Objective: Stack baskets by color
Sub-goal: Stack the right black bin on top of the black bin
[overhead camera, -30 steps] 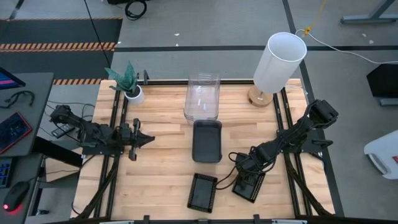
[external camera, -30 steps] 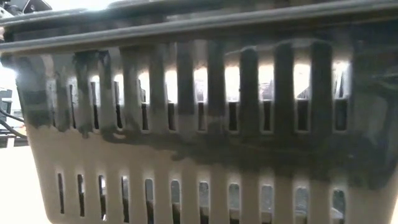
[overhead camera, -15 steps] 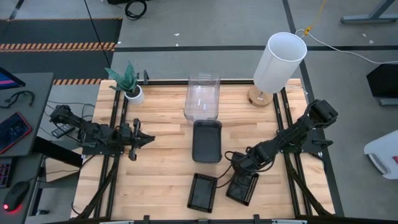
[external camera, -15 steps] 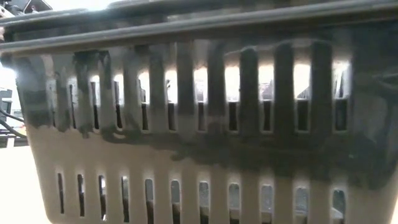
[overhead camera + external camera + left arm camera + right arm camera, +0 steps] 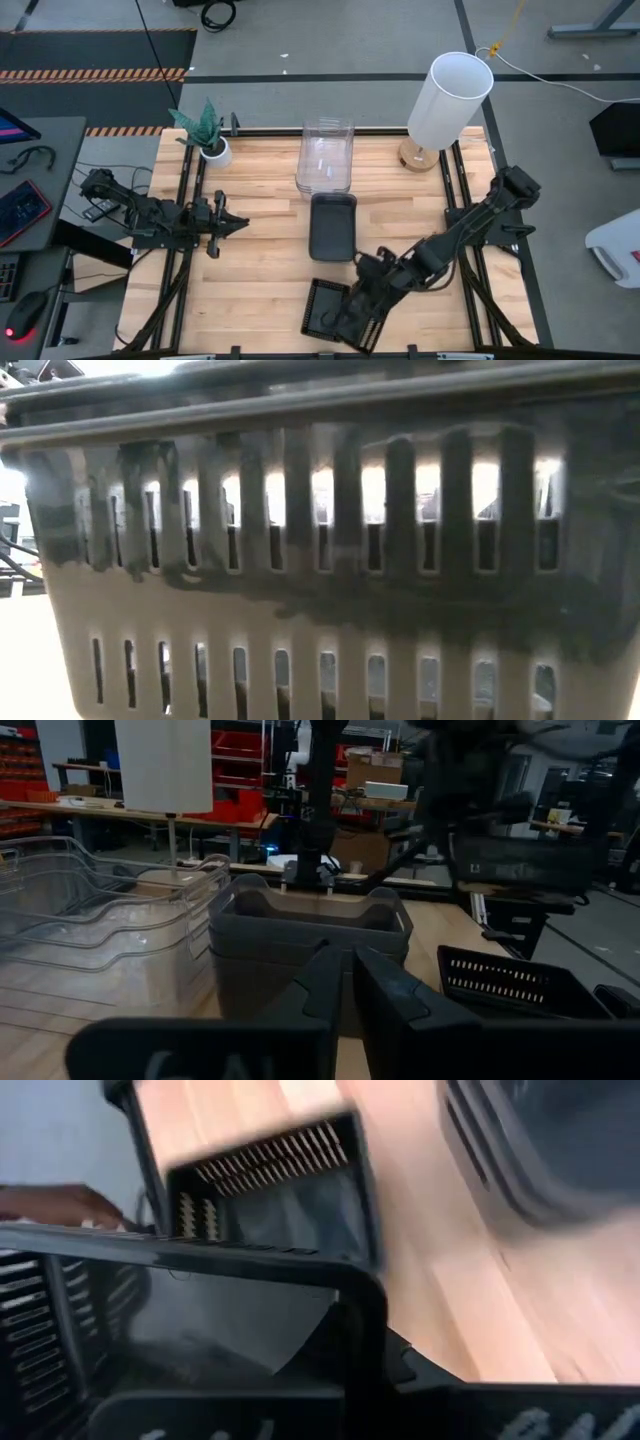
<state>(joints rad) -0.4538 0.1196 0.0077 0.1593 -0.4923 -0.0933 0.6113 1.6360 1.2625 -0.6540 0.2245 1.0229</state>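
Fingers of our right gripper (image 5: 352, 315) are clamped on a black tray (image 5: 362, 318) overlapping the other black tray (image 5: 322, 306) at six o'clock; we risk a crooked, jammed nest if released misaligned.

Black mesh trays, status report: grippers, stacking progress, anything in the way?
Right gripper shut on black mesh tray, carried over second mesh tray. Left gripper parked at table's left. Not yet nested. Path clear.
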